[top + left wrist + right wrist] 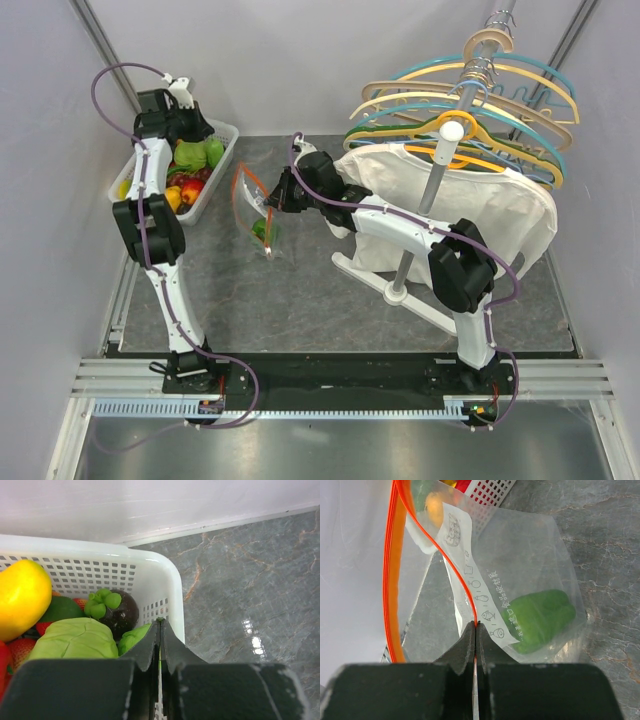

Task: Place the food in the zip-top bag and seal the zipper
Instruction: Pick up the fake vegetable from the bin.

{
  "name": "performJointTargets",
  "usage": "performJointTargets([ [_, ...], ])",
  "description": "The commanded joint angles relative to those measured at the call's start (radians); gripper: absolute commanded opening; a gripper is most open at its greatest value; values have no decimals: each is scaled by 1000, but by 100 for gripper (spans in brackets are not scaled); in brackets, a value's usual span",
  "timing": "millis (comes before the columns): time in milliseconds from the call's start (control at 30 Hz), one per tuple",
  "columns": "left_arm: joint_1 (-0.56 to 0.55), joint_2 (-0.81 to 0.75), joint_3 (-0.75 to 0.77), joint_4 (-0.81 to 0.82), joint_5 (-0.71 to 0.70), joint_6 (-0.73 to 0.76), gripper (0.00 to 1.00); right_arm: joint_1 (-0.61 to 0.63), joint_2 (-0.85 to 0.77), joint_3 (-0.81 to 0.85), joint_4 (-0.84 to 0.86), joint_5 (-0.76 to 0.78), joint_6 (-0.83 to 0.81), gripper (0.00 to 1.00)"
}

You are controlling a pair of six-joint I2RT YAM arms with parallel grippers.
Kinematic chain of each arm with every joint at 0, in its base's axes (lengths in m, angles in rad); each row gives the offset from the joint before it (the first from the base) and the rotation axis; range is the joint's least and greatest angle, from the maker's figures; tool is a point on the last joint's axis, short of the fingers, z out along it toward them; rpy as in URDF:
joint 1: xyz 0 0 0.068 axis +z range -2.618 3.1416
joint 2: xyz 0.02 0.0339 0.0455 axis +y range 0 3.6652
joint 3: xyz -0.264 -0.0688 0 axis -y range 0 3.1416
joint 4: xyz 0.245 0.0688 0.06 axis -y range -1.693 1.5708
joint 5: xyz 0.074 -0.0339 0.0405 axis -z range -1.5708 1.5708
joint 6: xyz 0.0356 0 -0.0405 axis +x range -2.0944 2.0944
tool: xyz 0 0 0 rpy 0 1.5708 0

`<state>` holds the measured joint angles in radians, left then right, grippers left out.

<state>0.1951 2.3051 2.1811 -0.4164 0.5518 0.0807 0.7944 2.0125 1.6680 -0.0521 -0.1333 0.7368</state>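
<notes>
Since the zip-top bag (530,565) is limp, slick film, its stiffer orange zipper (392,580), where the right gripper (476,626) is pinched tight, seems the best hold; it hangs beside the white basket (167,577), green toy pepper (540,620) inside, while the left gripper (160,625) is closed, seemingly on the stem tip of a green vegetable

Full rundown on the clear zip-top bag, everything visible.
The clear crinkly plastic zip-top bag has a red-orange zipper strip along its mouth, whose two sides are spread apart, so it is open. A white printed band runs across one wall. One green toy pepper lies at its bottom. The right gripper is shut on one mouth edge, holding the bag up over the grey marbled table, beside the white lattice basket. Whether its bottom touches the table is unclear.
</notes>
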Motion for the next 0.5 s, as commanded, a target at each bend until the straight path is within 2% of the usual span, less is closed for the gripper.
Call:
performJointTargets([
  [0, 3, -114, 48, 24, 60, -52, 2, -4, 9, 9, 31, -3, -5, 0],
  [167, 4, -272, 6, -12, 121, -55, 2, -4, 29, 9, 32, 20, -27, 0],
  [467, 13, -625, -236, -90, 267, -48, 2, -6, 48, 29, 31, 37, -48, 0],
])
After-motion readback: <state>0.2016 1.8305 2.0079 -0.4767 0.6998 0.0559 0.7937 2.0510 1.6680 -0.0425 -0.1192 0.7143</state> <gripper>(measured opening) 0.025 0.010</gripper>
